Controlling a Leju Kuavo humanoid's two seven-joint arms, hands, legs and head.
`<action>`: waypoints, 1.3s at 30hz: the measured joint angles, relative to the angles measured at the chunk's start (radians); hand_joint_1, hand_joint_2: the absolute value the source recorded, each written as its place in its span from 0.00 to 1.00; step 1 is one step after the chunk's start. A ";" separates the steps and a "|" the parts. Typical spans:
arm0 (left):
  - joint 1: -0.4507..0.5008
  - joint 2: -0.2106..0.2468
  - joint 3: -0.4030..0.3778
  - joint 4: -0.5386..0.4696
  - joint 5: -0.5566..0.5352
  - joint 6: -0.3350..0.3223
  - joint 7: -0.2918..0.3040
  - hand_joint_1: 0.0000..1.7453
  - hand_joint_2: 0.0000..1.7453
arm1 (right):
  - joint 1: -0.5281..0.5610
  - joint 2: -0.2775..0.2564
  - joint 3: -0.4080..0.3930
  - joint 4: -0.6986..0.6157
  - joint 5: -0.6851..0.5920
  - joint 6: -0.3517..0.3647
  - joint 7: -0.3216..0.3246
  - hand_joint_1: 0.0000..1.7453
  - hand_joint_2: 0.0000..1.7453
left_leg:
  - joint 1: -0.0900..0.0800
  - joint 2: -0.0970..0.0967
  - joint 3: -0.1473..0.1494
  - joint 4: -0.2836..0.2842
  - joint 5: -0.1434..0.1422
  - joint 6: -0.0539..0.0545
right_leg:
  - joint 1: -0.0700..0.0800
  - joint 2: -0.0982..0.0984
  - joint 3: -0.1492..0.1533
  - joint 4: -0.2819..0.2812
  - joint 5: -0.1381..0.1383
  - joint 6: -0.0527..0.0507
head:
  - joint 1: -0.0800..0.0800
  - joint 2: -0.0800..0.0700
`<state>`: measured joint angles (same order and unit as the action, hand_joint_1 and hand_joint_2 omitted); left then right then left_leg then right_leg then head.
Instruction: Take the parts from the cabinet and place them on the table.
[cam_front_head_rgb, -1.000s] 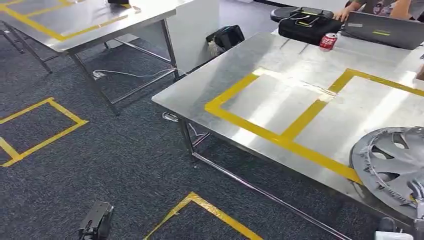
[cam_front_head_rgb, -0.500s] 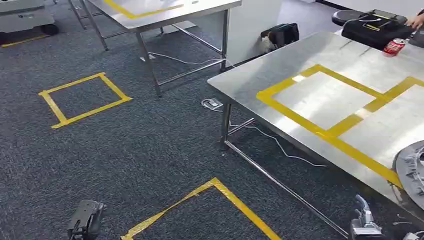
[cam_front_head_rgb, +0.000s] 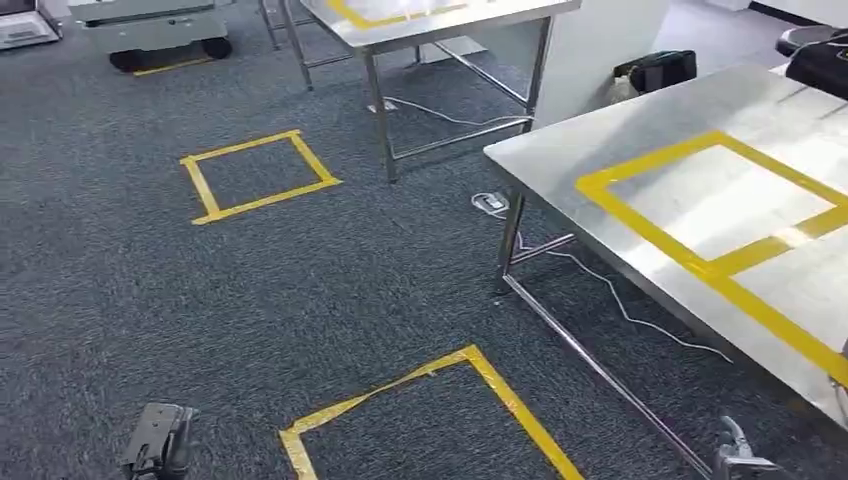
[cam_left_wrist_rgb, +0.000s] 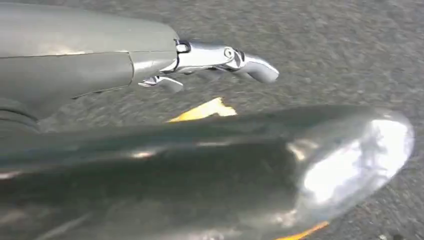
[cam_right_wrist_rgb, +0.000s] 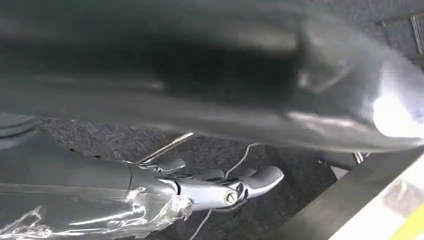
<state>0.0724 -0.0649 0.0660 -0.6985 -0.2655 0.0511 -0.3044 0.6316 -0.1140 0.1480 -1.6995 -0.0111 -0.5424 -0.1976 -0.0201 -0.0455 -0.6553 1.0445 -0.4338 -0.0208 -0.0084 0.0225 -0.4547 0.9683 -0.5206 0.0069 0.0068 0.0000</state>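
Presently both arms are hung low at the robot's sides, which suits walking rather than reaching. In the head view the left hand (cam_front_head_rgb: 158, 448) is seen low over the grey carpet (cam_front_head_rgb: 120, 300) and the right hand (cam_front_head_rgb: 738, 462) beside the near edge of the steel worktop (cam_front_head_rgb: 640, 120). In the wrist views, the fingers (cam_left_wrist_rgb: 250, 65) of the left hand are held out loosely with nothing between them. The right hand's fingers (cam_right_wrist_rgb: 260, 177) are likewise spread and lightly bent, and nothing is grasped.

A yellow tape frame (cam_front_head_rgb: 650, 225) is laid out on the worktop, presumably to mark where parts are to be set down. Two tape squares are marked on the carpet, a near square (cam_front_head_rgb: 420, 375) and a far square (cam_front_head_rgb: 255, 172), probably as standing spots for the robot. A second steel table (cam_front_head_rgb: 450, 15) and a low wheeled cart (cam_front_head_rgb: 150, 25) are seen further off, and a white cable (cam_front_head_rgb: 600, 290) is trailed under the worktop.

Where the parts and the cabinet lie cannot be told. With both hands free, a trip to fetch a part is judged to be in hand. The cable and the table legs are to be avoided underfoot.
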 joint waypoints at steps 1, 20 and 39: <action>-0.003 -0.001 0.000 -0.002 0.008 0.000 -0.003 0.00 0.00 | 0.004 0.015 -0.016 0.006 -0.026 0.037 0.021 0.00 0.00 | 0.004 0.017 -0.034 0.087 -0.050 -0.005 | 0.003 -0.016 -0.006 0.000 0.002 -0.003 | 0.002 0.000; 0.066 0.002 -0.007 -0.230 0.302 -0.022 0.040 0.00 0.00 | -0.059 0.427 -0.575 0.093 0.110 0.669 0.188 0.00 0.00 | 0.005 -0.002 0.121 -0.093 0.004 0.043 | 0.011 -0.025 -0.179 0.303 -0.087 0.033 | 0.010 0.000; 0.123 0.027 -0.034 -0.302 0.356 0.013 0.039 0.00 0.00 | -0.108 0.450 -0.631 0.122 0.184 0.740 0.186 0.00 0.00 | 0.020 0.144 0.109 -0.062 -0.010 -0.028 | 0.008 -0.115 -0.068 0.039 0.028 0.010 | -0.007 0.000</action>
<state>0.1951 -0.0374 0.0324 -1.0006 0.0904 0.0645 -0.2659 0.5232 0.3357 -0.4826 -1.5778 0.1729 0.1980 -0.0118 0.0002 0.0984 -0.5460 0.9822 -0.4442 -0.0485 -0.0008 -0.0928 -0.5229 1.0078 -0.4928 0.0173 -0.0003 0.0000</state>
